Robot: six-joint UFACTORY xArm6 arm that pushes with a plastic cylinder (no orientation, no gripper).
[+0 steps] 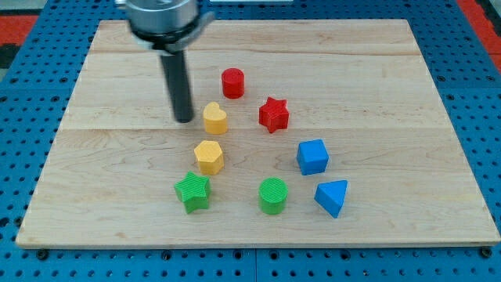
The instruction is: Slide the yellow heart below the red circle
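Camera view: my tip point(185, 119) just left of yellow heart point(215, 118).

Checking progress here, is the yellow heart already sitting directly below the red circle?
No, the yellow heart lies below the red circle but off toward the view's left.

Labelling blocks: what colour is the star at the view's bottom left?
Green. The star shows clearly in the camera view, left of the green circle.

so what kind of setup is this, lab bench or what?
Likely a robotics lab bench: a wooden board sits on a blue perforated mounting plate, with small coloured blocks like the yellow heart and red circle. My tip rests just left of the heart.
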